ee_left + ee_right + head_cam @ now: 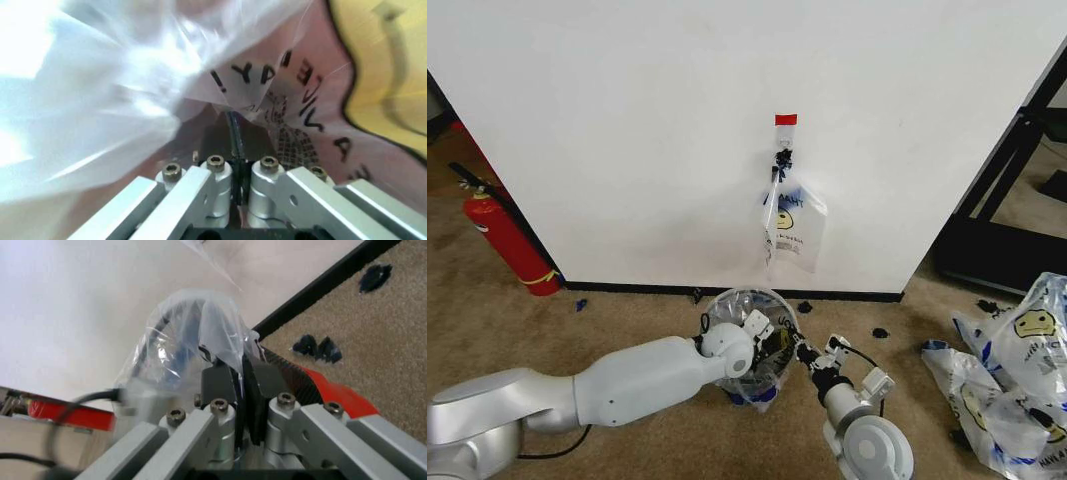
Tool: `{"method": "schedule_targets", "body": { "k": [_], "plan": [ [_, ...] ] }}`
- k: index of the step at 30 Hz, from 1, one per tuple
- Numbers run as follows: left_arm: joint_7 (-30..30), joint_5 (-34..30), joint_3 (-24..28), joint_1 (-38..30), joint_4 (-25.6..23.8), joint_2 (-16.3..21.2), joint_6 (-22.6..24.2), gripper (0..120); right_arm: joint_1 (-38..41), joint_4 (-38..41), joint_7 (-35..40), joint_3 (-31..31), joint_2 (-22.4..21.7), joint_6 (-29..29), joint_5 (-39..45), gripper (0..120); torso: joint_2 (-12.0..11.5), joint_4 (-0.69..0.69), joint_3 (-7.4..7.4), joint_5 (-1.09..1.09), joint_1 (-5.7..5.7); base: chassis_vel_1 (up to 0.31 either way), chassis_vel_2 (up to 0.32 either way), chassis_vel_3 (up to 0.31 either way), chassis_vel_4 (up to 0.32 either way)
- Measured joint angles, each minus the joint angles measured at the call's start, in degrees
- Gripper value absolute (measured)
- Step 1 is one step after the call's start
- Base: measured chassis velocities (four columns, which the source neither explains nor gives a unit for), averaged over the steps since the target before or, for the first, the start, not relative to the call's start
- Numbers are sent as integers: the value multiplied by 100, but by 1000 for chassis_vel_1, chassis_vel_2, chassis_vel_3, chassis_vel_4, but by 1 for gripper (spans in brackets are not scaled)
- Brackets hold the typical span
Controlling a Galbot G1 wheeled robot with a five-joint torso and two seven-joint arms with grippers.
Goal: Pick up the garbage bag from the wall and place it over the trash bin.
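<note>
**Right gripper pinching bag film at the bin rim, left gripper down inside the bag**

Head view, lower centre: the small round black wire-mesh trash bin (752,385) stands on brown carpet just in front of the wall's black base strip. The thin translucent whitish plastic garbage bag (745,303) is draped over and into it; clear film bulges above the rim.

Left gripper (760,328): down inside the bin's opening, near its middle, arm coming in from lower left of the frame. In the left wrist view the fingers (217,182) are nearly together with bag film around them and a thin dark edge running up from the gap. Crinkled bag with dark lettering covers everything ahead of the pads.

Right gripper (805,355): at the right side of the rim, arm entering from bottom right. In the right wrist view the black pads (217,385) are closed narrow on a fold of clear film; the bag balloons up just beyond the fingertips, and the bin's mesh and red band sit beside the pads.

Large plain white wall (627,120): red tape mark at upper centre, and below it a flat smiley bag (792,225) dangling from the hook.

Red fire extinguisher (509,240) at left edge. Heap of smiley bags (1017,385) at lower right.
</note>
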Motion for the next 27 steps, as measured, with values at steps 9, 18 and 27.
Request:
{"method": "schedule_targets", "body": {
  "k": [9, 18, 27],
  "plan": [
    [-227, -472, -749, -179, -1342, 551, 0, 0, 56, -104, -8, 125, 87, 17, 245, 0, 0, -1, 0, -1, 0, 0, 0, 0, 0],
    [123, -13, -2526, 1015, -2514, 1396, -484, 0, 72, -256, -70, 284, 204, 21, 590, 0, 0, 3, 0, -4, 0, 0, 0, 0, 0],
    [823, 1240, -4365, 2547, -2704, 1423, -1491, 13, -66, -381, -129, 615, 302, 5, 488, 0, 0, -1, 0, -3, 0, 0, 0, 0, 0]
  ]
}}
